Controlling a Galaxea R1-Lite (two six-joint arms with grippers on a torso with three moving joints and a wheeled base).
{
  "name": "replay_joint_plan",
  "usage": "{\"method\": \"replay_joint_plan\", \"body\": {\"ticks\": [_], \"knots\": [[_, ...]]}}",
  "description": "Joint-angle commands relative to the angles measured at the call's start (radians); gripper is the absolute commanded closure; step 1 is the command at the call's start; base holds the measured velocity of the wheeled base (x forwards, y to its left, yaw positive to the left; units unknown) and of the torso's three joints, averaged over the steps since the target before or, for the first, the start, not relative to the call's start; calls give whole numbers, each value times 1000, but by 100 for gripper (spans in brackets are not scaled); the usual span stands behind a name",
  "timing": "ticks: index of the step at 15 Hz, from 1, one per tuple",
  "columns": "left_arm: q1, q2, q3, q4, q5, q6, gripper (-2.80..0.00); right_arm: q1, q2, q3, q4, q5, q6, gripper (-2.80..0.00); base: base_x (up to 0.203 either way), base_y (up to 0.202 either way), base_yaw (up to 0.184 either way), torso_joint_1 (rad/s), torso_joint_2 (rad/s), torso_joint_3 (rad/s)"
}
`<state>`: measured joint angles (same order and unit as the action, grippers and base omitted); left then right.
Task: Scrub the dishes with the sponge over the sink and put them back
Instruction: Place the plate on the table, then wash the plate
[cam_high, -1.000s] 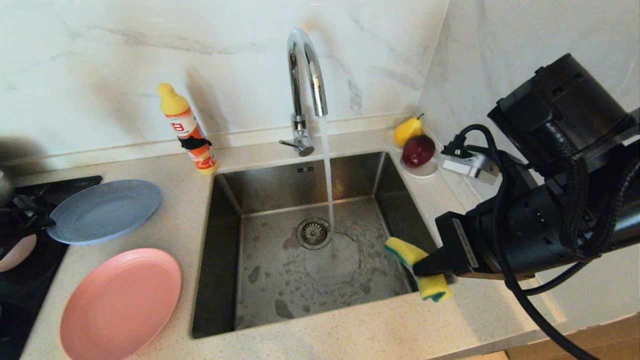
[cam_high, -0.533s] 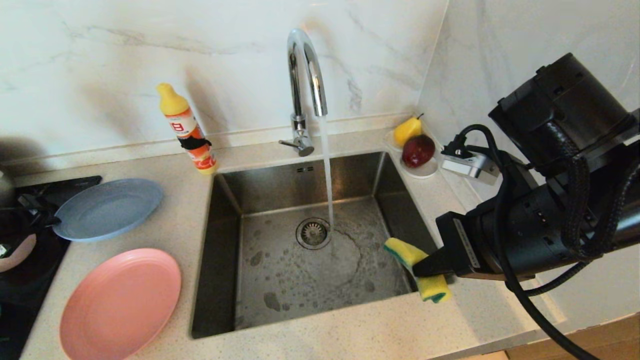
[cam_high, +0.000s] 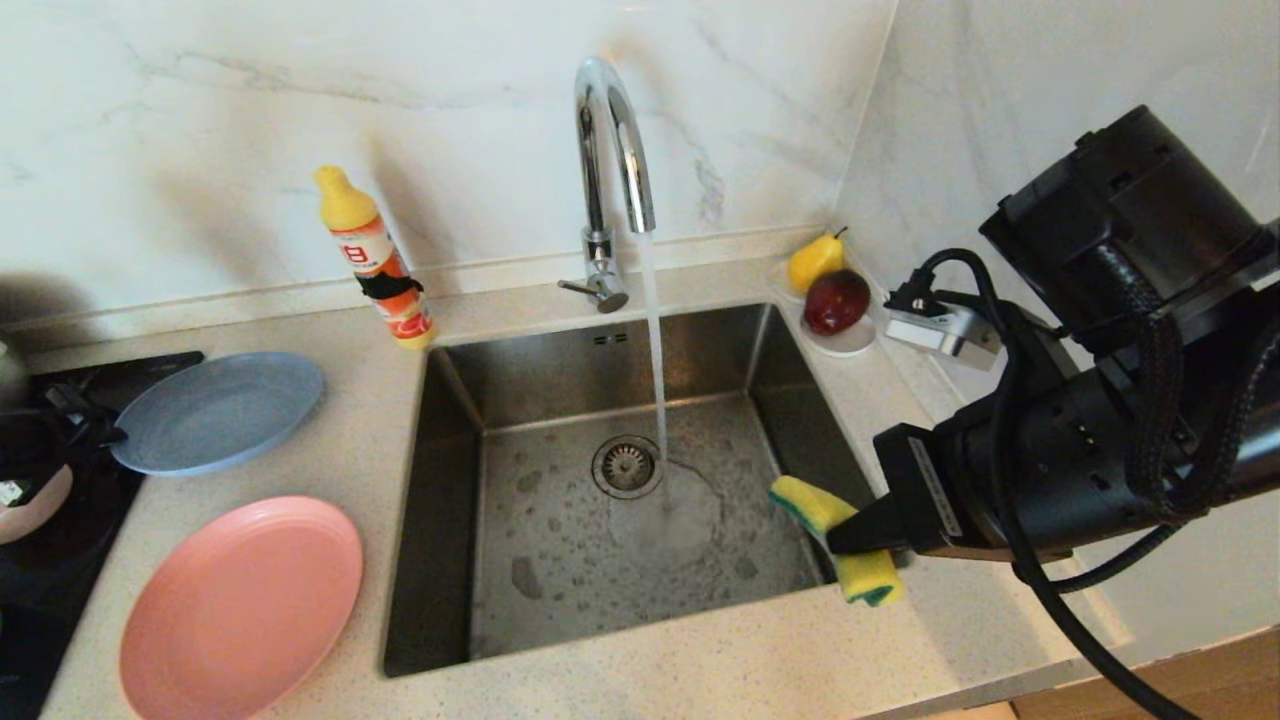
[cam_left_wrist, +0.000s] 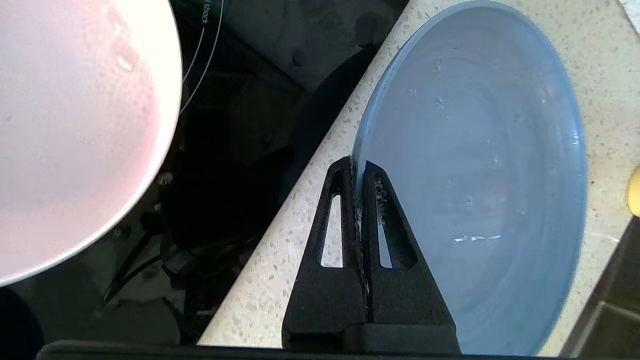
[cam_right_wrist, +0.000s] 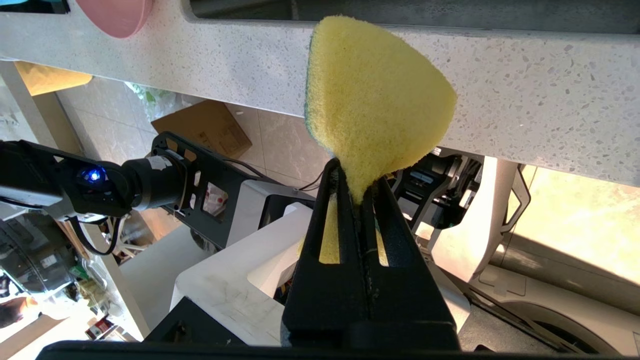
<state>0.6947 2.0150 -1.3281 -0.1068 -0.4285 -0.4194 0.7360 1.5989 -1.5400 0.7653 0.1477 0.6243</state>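
Left gripper (cam_left_wrist: 357, 167) pinching the grey-blue plate (cam_left_wrist: 480, 165) rim near the counter's (cam_high: 700, 680) left edge, right gripper (cam_high: 840, 540) squeezing the sponge (cam_high: 835, 535) over the sink's (cam_high: 440, 500) right rim, tap (cam_high: 610, 150) running.

Water runs from the tall chrome gooseneck tap (cam_high: 610, 150) into the rectangular brushed-steel sink (cam_high: 560, 380). The right tool (cam_high: 845, 540) pinches a yellow sponge with a green face (cam_high: 835, 535) over the sink's right rim. On the speckled counter (cam_high: 700, 680) left of the sink lie a grey-blue plate (cam_high: 215, 410) and a pink plate (cam_high: 240, 610); the left tool (cam_high: 100, 432) meets the grey-blue plate's edge.
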Motion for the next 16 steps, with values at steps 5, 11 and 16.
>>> {"method": "replay_joint_plan", "body": {"ticks": [5,11,16], "knots": [[0,-17,-5,1,-6,-13,-280,0,-5,0,5,1,3,0,0,0,0,0,0,0],[0,-231,30,90,-4,-1,-280,-1,-18,0,5,0,3,0,0,0,0,0,0,0],[0,-417,107,420,-1,224,0,-24,-22,1,5,1,2,0,0,0,0,0,0,0]]}}
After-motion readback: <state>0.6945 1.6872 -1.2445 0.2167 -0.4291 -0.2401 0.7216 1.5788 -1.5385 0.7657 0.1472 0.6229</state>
